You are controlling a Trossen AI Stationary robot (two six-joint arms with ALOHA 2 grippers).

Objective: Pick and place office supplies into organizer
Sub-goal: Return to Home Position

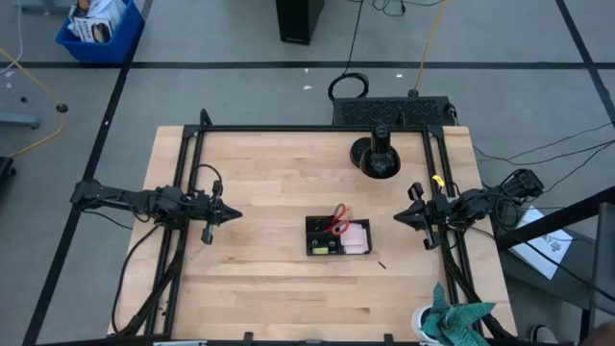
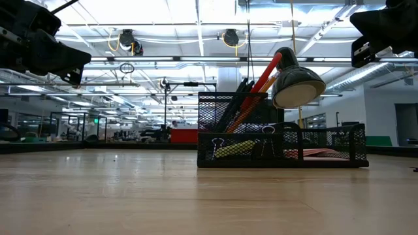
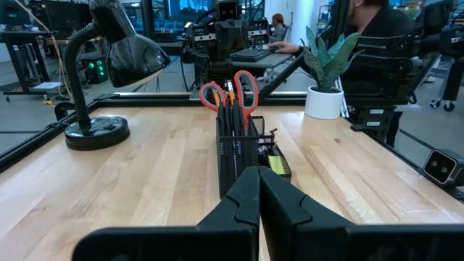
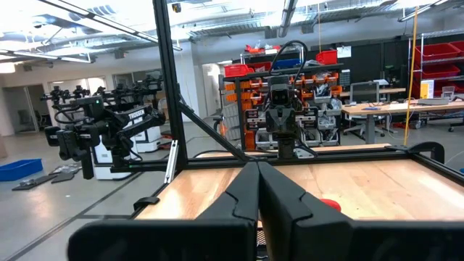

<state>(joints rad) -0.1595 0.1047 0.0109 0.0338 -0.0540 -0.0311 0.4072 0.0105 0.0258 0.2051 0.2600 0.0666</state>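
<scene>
The black mesh organizer (image 1: 337, 236) stands at mid-table. Red-handled scissors (image 1: 338, 221), orange pencils (image 2: 260, 88) and dark pens stand in its tall cup (image 3: 238, 148). A pink sticky-note pad (image 1: 357, 236), a yellow piece (image 1: 332, 248) and small clips (image 2: 218, 144) lie in its low tray. My left gripper (image 1: 233, 213) hovers shut to the organizer's left, pointing level at it (image 3: 259, 194). My right gripper (image 1: 399, 219) hovers shut to its right (image 4: 257, 190), tipped slightly up. Both hold nothing.
A black desk lamp (image 1: 375, 154) stands on its round base at the far right. A potted plant (image 1: 452, 319) sits at the near right corner. A small dark piece (image 1: 381, 263) lies on the wood by the organizer. A black frame rail (image 1: 288, 129) borders the table.
</scene>
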